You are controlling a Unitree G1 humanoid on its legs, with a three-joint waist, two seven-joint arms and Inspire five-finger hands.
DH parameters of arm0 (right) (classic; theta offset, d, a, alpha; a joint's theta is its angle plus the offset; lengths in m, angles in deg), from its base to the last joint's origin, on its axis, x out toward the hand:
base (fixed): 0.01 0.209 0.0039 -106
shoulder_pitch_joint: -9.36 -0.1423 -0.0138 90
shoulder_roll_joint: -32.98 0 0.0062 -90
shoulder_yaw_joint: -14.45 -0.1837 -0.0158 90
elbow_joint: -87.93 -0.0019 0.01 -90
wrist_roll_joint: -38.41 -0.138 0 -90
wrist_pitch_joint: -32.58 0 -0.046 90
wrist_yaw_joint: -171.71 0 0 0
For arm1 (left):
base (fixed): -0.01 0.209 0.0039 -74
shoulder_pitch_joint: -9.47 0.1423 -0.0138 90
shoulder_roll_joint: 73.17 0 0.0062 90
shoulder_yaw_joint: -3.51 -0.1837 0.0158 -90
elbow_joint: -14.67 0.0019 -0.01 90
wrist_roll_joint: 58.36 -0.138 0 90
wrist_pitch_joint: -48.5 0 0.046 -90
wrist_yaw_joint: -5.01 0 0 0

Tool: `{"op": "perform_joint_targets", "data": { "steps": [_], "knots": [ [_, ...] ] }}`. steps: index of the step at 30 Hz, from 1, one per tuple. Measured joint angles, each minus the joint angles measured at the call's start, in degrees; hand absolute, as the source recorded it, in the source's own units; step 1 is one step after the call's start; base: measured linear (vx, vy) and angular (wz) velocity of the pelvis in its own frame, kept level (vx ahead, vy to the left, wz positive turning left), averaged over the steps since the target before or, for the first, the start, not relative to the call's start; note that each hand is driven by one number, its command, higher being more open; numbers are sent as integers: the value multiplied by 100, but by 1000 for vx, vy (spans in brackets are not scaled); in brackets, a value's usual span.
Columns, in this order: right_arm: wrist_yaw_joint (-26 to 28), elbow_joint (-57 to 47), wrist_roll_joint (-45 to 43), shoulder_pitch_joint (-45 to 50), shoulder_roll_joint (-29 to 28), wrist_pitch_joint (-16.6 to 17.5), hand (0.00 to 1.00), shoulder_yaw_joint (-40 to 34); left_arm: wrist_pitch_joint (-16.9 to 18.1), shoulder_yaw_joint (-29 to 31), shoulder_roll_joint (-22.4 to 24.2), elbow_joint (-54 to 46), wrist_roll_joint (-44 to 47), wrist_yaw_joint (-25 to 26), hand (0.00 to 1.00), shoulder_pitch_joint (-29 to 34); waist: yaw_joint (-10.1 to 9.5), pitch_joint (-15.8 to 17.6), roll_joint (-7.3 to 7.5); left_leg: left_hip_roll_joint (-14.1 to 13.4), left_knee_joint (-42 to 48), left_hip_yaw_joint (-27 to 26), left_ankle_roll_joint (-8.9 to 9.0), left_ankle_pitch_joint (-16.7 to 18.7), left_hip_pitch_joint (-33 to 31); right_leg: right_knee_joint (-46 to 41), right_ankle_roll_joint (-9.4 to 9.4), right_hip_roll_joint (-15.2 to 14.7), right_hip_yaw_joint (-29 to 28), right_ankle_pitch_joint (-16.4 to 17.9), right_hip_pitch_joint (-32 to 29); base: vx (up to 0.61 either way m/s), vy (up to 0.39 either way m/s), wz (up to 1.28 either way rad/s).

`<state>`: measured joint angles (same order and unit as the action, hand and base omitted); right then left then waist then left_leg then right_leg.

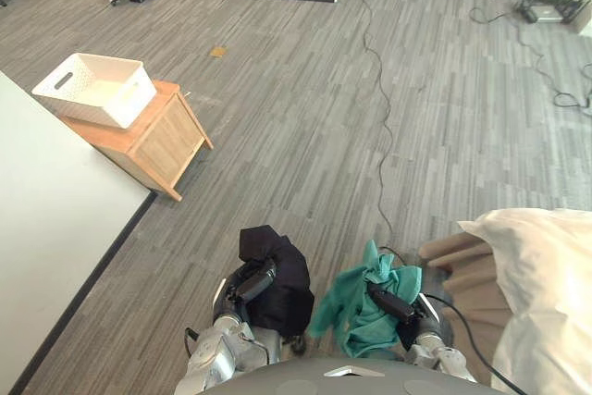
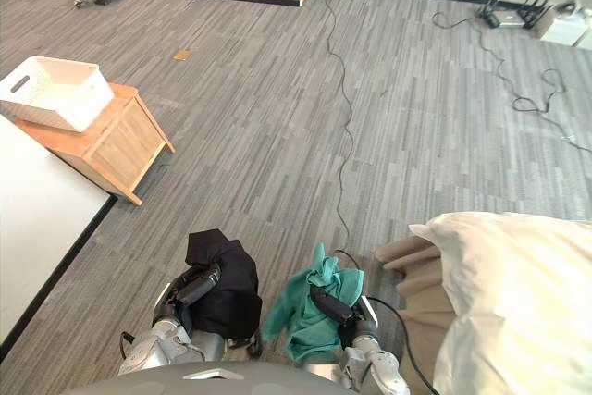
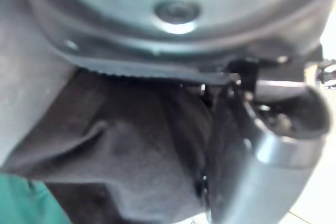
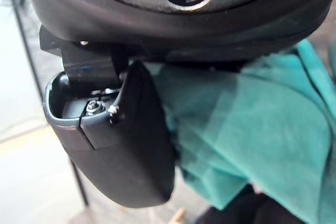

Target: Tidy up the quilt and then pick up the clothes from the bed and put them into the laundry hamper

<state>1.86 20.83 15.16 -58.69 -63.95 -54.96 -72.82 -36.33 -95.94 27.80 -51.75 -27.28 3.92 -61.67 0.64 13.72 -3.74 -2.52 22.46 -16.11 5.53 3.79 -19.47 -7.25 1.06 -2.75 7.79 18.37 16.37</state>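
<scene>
Two garments are held low over the grey floor (image 1: 305,117): a black garment (image 1: 285,295) clutched in the left hand (image 1: 256,281), fingers curled round it, and a green garment (image 1: 353,307) gripped likewise by the right hand (image 1: 393,304). Just to their right lies the cream quilt (image 1: 546,284). Well off to the left, a white hamper (image 1: 92,88) sits on a wooden cabinet (image 1: 165,143).

There were black clothes (image 1: 285,291), green clothes (image 1: 356,310), a white hamper (image 1: 96,90), a light brown cabinet (image 1: 168,141), a cream quilt (image 1: 548,293) and a floor (image 1: 305,136) with grey stripes.

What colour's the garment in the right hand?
Teal green garment; it shows best in the right wrist view.
</scene>
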Motion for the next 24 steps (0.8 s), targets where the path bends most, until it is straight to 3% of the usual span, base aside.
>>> {"op": "perform_joint_targets", "data": {
  "steps": [1,2,3,4,6,7,8,9,11,13,15,16,17,18,19,20,21,22,23,24],
  "knots": [
    [60,-65,48,55,15,-51,0,20,8,3,11,-94,1,3,0,15,-89,40,4,-10,-275,-23,-70,-527,-34,77,-42,-4,-38,81,148,261,129,-23],
    [88,-75,49,70,-3,-65,0,36,4,-10,-7,-109,1,10,0,20,-157,21,152,82,-56,-124,-528,-358,-13,114,-35,-129,-96,160,243,298,125,-26],
    [120,-117,50,103,0,-65,0,62,8,-16,20,-126,1,23,0,-10,-186,6,136,59,169,-150,-620,-138,-70,91,-87,-162,-121,127,277,460,142,-21],
    [198,-137,49,74,20,-64,0,127,9,-8,67,-125,1,27,0,-41,-197,3,167,27,476,-170,-1037,172,-127,-77,-216,-156,-213,45,260,453,120,-11],
    [233,-138,48,61,0,-68,0,222,-17,5,59,-129,-4,21,0,-64,-199,-90,329,116,536,-236,-1117,478,-29,-718,-312,-277,-371,-23,30,471,151,-6],
    [233,-138,48,7,-4,-83,0,228,-18,56,72,-105,-7,19,0,-63,-187,-134,399,182,395,-275,-1200,618,220,-1749,-799,-345,-602,-291,-389,473,172,-8],
    [233,-138,48,-20,-9,-85,0,227,-17,52,64,-88,-21,10,0,-62,-176,-139,422,214,300,-282,-1193,673,363,-2244,-1208,-376,-687,-480,-588,634,233,-17],
    [235,-139,48,-64,-39,-86,0,233,-5,32,74,-73,-28,-5,0,-54,-175,-162,485,297,44,-280,-1111,802,681,-3455,-1721,-431,-872,-1002,-1146,438,156,-13],
    [265,-145,51,-52,-114,-86,0,245,-1,4,12,-18,-99,-1,0,-31,-110,-222,601,503,-428,-216,-1068,853,1245,-4930,-1667,-609,-727,-1030,-1921,461,122,6],
    [293,-169,72,-16,-114,-90,0,245,-11,-108,10,84,-141,36,0,-29,25,-208,533,592,-852,-24,-1065,869,1870,-5419,-1335,-843,-159,-847,-2448,423,62,42],
    [289,-515,149,34,-120,-89,0,233,-69,-210,-30,67,-139,49,0,-45,219,-188,449,552,-1101,352,-1027,923,2414,-4904,-691,-942,292,-466,-3094,567,-5,77],
    [289,-561,157,40,-127,-89,0,234,-101,-226,-39,66,-142,56,0,-78,271,-157,392,491,-1102,479,-994,943,2498,-4556,-563,-932,409,-390,-3216,497,-102,102],
    [291,-667,153,44,-142,-82,0,197,-173,-243,-41,66,-149,71,0,-167,300,-115,313,315,-1072,690,-904,1005,2633,-3635,-484,-876,639,-367,-3362,507,-149,100],
    [291,-742,148,61,-173,-84,0,153,-190,-274,-65,66,-173,71,0,-261,265,-55,207,107,-1068,865,-768,1110,2820,-2492,-581,-800,736,-564,-3449,512,-170,91],
    [292,-758,149,66,-201,-83,0,131,-195,-274,-81,67,-202,70,0,-262,252,-46,197,29,-1071,940,-699,1160,2909,-1912,-606,-795,737,-780,-3491,532,-215,76],
    [292,-760,145,67,-269,-83,0,108,-201,-274,-156,73,-230,66,0,-236,236,-42,237,-79,-1082,1060,-576,1265,3111,-909,-738,-821,608,-1282,-3571,566,-283,64],
    [307,-797,145,71,-281,-83,0,129,-206,-273,-261,75,-239,45,0,-166,237,-39,312,-135,-1108,1145,-379,1434,3362,-448,-901,-897,383,-1523,-3686,576,-314,60],
    [322,-822,144,84,-286,-82,0,134,-214,-268,-311,76,-239,31,0,-111,252,-48,342,-171,-1117,1188,-295,1561,3508,-381,-948,-940,265,-1552,-3736,629,-383,57],
    [331,-867,145,131,-286,-80,0,133,-223,-271,-384,78,-234,6,0,20,310,-83,335,-321,-1161,1317,-205,1905,3824,-470,-896,-916,94,-1593,-3750,536,-355,46],
    [333,-933,130,137,-226,-63,0,96,-261,-265,-336,141,-229,-2,0,31,326,-127,206,-521,-1174,1387,-155,2111,3966,-832,-812,-759,69,-2070,-3848,833,-500,45]
  ]
}}
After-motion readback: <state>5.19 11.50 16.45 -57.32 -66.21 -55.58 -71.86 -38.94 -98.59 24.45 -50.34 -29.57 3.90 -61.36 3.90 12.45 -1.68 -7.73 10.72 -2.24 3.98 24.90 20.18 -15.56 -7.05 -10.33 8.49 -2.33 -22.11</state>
